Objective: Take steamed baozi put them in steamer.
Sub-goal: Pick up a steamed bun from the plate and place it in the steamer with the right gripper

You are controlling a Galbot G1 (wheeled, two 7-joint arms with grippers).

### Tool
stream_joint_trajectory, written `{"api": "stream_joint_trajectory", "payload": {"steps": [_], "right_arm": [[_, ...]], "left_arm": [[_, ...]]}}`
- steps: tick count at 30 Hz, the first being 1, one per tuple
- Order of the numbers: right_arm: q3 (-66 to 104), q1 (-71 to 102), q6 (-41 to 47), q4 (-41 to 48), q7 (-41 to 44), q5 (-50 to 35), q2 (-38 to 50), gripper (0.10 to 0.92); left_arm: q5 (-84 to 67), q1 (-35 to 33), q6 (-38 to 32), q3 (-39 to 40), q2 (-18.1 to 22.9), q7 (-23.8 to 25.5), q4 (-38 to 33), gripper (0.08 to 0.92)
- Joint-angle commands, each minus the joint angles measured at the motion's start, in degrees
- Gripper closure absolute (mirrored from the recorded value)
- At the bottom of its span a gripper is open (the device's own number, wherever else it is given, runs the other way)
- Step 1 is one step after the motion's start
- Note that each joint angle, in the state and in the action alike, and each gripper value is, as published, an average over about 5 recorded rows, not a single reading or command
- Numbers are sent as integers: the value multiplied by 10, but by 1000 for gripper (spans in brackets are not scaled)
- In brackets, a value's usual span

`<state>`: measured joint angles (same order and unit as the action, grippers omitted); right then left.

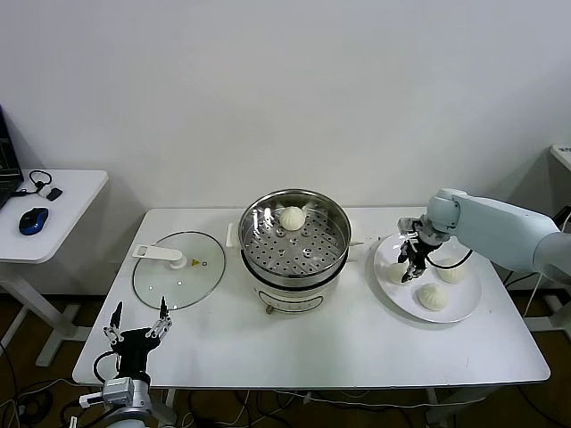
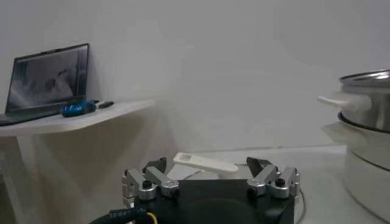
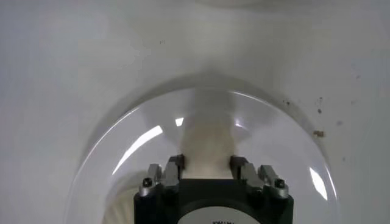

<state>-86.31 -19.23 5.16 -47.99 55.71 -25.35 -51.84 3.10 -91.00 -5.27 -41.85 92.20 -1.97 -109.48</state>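
Observation:
One cream-white baozi [image 1: 292, 218] lies on the perforated tray of the steel steamer [image 1: 268, 259] at the table's middle. Three more are on the white plate [image 1: 468, 303] at the right: one [image 1: 395, 272] under my right gripper, two [image 1: 451, 272] [image 1: 433, 296] beside it. My right gripper [image 1: 412, 260] is down over the plate's left part. In the right wrist view the gripper [image 3: 207, 165] has its jaws closed against both sides of a baozi [image 3: 207, 141] above the plate [image 3: 122, 152]. My left gripper [image 1: 138, 334] is open and empty, parked at the table's front left.
The glass lid [image 1: 178, 269] with a white handle lies flat left of the steamer; its handle [image 2: 204, 162] shows past the left gripper [image 2: 210, 173], with the steamer [image 2: 365, 122] beyond. A side table [image 1: 45, 223] with a blue mouse stands at the far left.

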Motion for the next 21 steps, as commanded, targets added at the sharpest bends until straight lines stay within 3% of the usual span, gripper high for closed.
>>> {"api": "stream_joint_trajectory", "payload": {"steps": [1,11,21], "right_arm": [[-15,-33,-4,-23,2,0,6,539],[-142,-243,-34,-129,28,-56,11,526],[-144,-347,-57,-218,33,-84,-24,511]], "left_arm": [[0,0,1,-1,22,0,-2,177],[4,0,4,5,24,1,-11,177],[11,0,6,17,27,1,-17,177]]}}
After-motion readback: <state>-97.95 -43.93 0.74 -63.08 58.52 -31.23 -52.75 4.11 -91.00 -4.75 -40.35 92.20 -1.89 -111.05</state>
